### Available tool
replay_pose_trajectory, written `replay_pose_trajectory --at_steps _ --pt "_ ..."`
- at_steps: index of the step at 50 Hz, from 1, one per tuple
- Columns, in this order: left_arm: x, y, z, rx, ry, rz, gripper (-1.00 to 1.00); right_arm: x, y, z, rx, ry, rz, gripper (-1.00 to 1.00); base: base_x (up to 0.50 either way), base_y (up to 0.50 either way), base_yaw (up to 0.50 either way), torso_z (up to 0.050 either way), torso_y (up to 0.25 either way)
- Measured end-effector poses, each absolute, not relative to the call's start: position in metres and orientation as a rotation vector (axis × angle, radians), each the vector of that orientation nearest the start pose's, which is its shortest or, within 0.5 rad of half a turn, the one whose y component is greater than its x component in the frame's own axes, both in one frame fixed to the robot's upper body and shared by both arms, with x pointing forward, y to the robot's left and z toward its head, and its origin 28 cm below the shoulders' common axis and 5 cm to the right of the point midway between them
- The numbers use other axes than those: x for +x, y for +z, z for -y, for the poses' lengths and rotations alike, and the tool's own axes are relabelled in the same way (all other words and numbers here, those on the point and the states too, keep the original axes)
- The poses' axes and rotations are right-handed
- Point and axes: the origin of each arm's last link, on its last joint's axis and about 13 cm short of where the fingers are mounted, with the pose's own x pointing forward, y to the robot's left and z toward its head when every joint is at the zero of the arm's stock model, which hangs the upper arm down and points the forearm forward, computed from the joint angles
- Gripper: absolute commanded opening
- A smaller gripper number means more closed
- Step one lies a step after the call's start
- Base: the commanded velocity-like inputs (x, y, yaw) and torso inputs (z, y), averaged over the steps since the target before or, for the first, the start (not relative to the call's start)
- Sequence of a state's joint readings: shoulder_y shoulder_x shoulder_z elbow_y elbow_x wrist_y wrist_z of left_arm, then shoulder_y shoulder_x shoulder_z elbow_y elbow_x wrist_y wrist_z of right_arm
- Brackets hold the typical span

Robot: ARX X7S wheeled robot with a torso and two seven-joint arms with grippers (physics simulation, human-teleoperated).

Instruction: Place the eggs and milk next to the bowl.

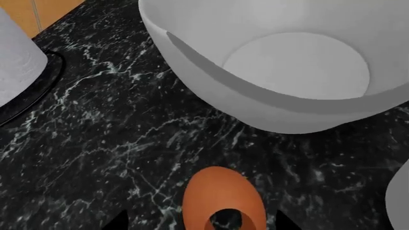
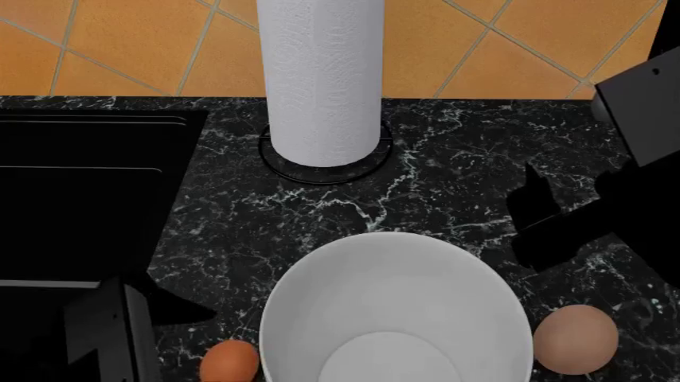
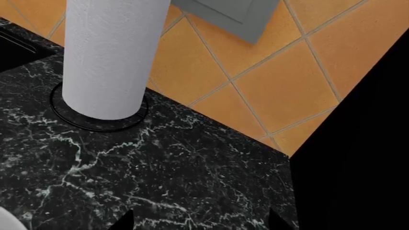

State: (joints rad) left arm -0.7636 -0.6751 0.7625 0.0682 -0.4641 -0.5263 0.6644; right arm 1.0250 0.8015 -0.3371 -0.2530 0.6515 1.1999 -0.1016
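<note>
The black white-veined marble counter (image 2: 447, 167) is the widest thing here, backed by a wall of orange square tiles (image 2: 138, 40). On it stands the tall white paper towel roll (image 2: 322, 79) on its dark ring base, well beyond both pincers. Nearer sits the large deep plain white bowl (image 2: 396, 306), between the two arms — the left pincer (image 1: 223, 225) looks at its wall from just beside it, and the flat inner bottom shows in that wrist view.

The larger pale pinkish-tan egg (image 2: 575, 338) lies on the counter just beside the bowl's right side, below the dark bulk of the right arm (image 2: 595, 207). The small orange-brown egg (image 1: 222, 199) lies close to the bowl's left side, right at the tips of the left pincer; whether those tips are clamped on it or only close around it I cannot tell. The right pincer (image 3: 198, 223) shows only two dark tips with bare counter between them, so it appears to stand apart, holding nothing.

By my reading both eggs are already next to the bowl, or nearly — the brown one may not be let go yet. The small white milk bottle seems to show only in part, at the right edge of the left wrist view, and fetching it seems the part left.
</note>
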Motion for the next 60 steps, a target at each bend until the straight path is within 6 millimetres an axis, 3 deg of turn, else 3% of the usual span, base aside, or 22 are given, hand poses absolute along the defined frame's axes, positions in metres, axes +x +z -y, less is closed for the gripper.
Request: replay_pose_trajectory --at_steps 24,60 --pt "0.298 0.142 -0.254 0.455 -1.145 -0.319 1.0 0.281 0.271 0.22 -0.414 0.188 -0.225 1.0 0.0 0.0 0.0 0.0 0.0" --pt "0.286 0.176 -0.259 0.456 -1.121 -0.206 1.0 0.277 0.271 0.22 -0.406 0.186 -0.216 1.0 0.0 0.0 0.0 0.0 0.0"
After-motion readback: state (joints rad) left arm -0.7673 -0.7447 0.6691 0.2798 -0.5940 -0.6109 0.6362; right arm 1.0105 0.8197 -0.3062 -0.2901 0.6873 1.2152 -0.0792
